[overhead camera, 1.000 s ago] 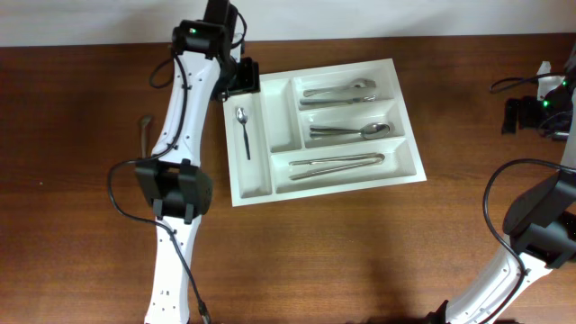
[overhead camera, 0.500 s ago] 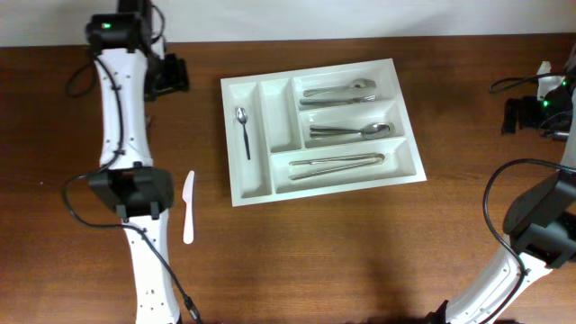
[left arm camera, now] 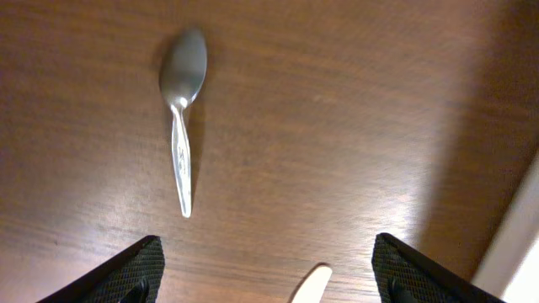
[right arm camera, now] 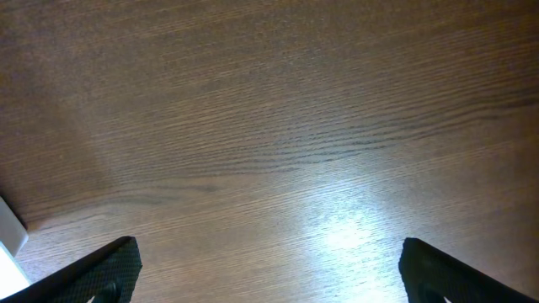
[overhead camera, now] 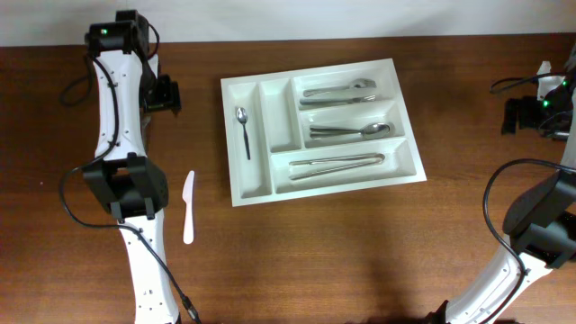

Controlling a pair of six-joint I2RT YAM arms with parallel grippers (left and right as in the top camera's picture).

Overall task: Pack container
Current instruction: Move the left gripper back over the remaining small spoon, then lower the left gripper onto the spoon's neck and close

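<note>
The container (overhead camera: 280,117) is a white five-compartment cutlery tray at the table's middle. A small spoon (overhead camera: 242,129) lies in its leftmost narrow compartment, and metal cutlery (overhead camera: 349,131) fills the three long ones. My left gripper (overhead camera: 164,94) is open and empty, left of the tray. In the left wrist view it (left arm camera: 268,282) hovers over bare wood, with a metal spoon (left arm camera: 180,126) ahead and a white knife's tip (left arm camera: 312,286) between the fingers. My right gripper (overhead camera: 515,115) is open and empty at the far right, over bare table (right arm camera: 269,269).
A white plastic knife (overhead camera: 188,207) lies on the table left of the tray's lower corner. The tray's edge (left arm camera: 518,244) shows at the right of the left wrist view. A white corner (right arm camera: 8,240) shows at the left of the right wrist view.
My left arm has swung left, away from the tray's upper left corner, uncovering the white knife, then dropped slightly nearer. The right arm has not moved.
</note>
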